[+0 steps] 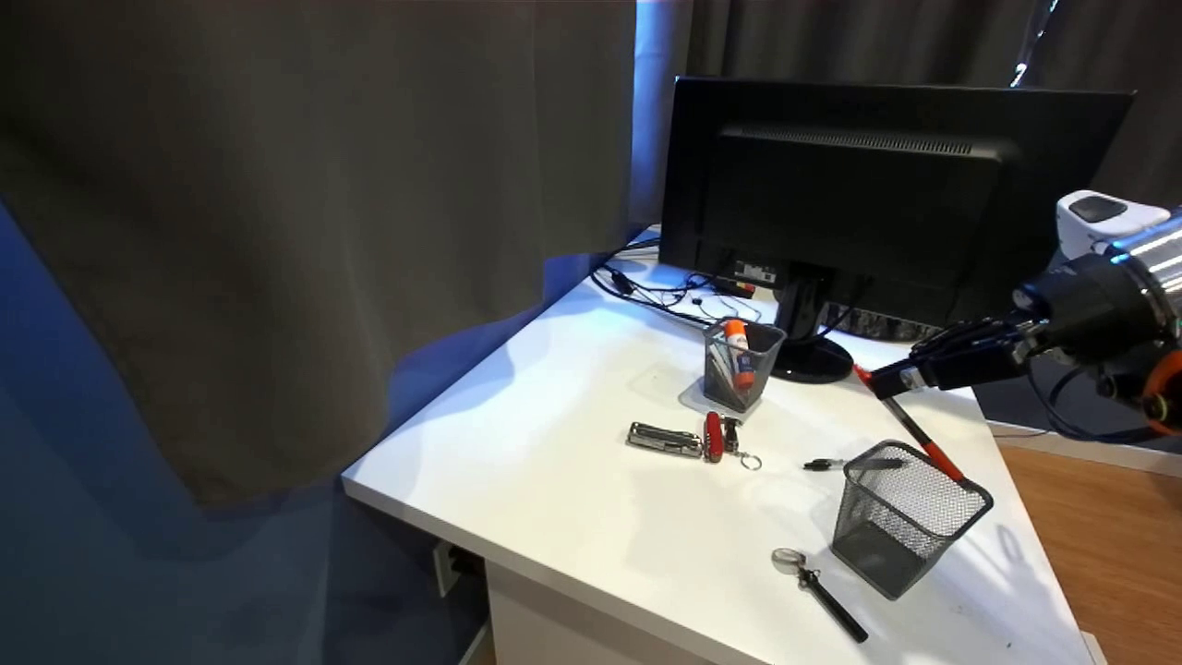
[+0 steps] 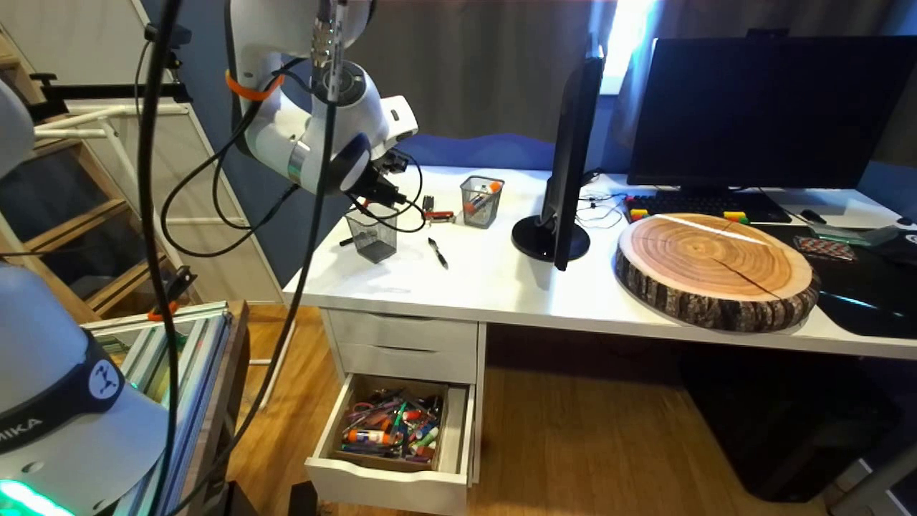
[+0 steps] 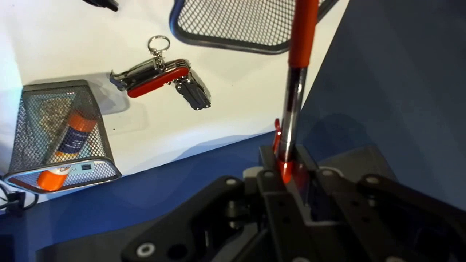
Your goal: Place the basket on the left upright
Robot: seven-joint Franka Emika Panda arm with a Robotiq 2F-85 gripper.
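- Wrist view: Robotiq gripper (image 3: 290,169) pinched narrow on one end of a red-ended pen (image 3: 294,94); opposite end across the rim of the dark wire-mesh basket (image 3: 236,25), contact unclear.
- Basket upright on the white desk (image 1: 536,462) in both exterior views.
- Just beside it, in an exterior view, magnifying glass (image 1: 818,591) with black handle.
- Also near, black pen (image 1: 818,465), partly seen through the mesh.
- Apart from the basket, mesh pen cup (image 1: 765,368) with an orange-capped glue stick (image 1: 740,346) leaning inside.
- Close to that cup, multi-tool (image 1: 665,440), red pocketknife (image 1: 714,437) and key ring (image 1: 750,462) bunched together.
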